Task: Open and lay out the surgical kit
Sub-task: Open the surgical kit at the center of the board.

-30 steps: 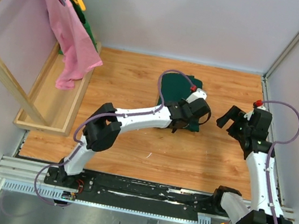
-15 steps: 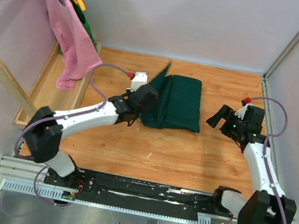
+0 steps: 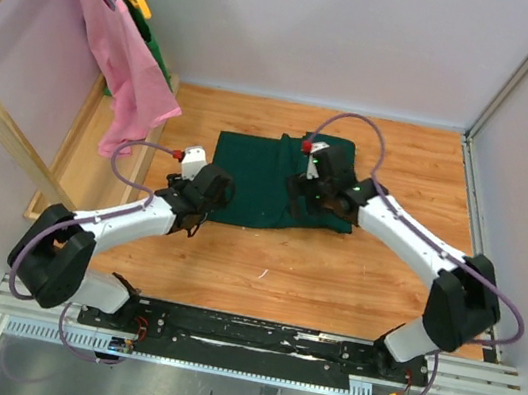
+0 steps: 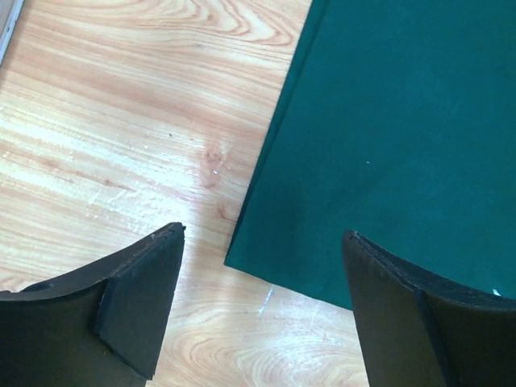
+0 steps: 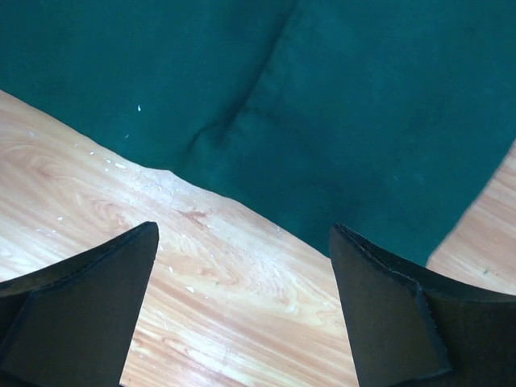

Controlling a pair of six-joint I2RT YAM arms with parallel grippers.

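**Light-grained wooden tabletop (image 3: 333, 270) carrying a single dark green cloth wrap (image 3: 257, 176)**
The cloth lies flat at the far middle of the table. A thin single layer reaches left, and a thicker folded part sits to the right. The near half is bare wood with pale scratches and white specks. A shallow wooden tray (image 3: 95, 179) borders the left edge.

The inside of the dark green cloth wrap (image 3: 252, 180) is hidden under its folds, and both wrist views cut the wrap off.
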